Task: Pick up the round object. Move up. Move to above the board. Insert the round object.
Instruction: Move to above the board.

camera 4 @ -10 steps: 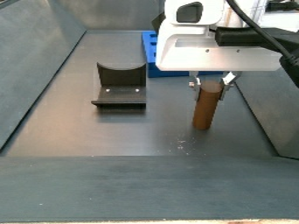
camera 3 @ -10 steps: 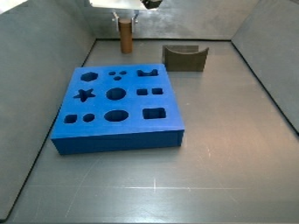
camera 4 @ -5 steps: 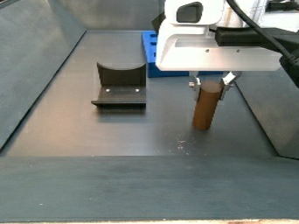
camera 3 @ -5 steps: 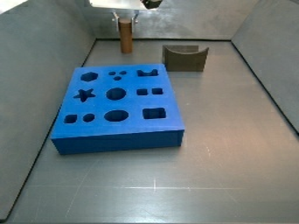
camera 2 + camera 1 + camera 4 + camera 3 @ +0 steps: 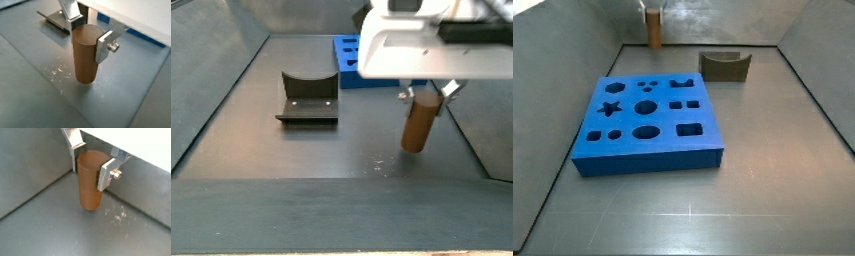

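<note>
The round object, a brown-orange peg (image 5: 88,183), stands upright between the silver fingers (image 5: 105,174) of my gripper (image 5: 89,168), which is shut on its upper end. It also shows in the other wrist view (image 5: 84,57). In both side views the peg (image 5: 653,32) (image 5: 420,122) hangs just above the floor at the far back corner in one and right of centre in the other, and my gripper (image 5: 653,10) (image 5: 425,97) is over it, partly cut off by the frame edge. The blue board (image 5: 647,120) with its cut-out holes lies flat in mid-floor, apart from the peg; only its edge shows elsewhere (image 5: 346,50) (image 5: 143,36).
The dark fixture (image 5: 726,65) (image 5: 307,97) stands on the floor beside the board's far end; a corner shows in a wrist view (image 5: 53,20). Grey walls (image 5: 580,50) enclose the floor. Pale scratches (image 5: 380,166) mark the floor near the peg.
My gripper has risen with the peg held in it. The peg's lower end has left the floor. The board and fixture have not moved.
</note>
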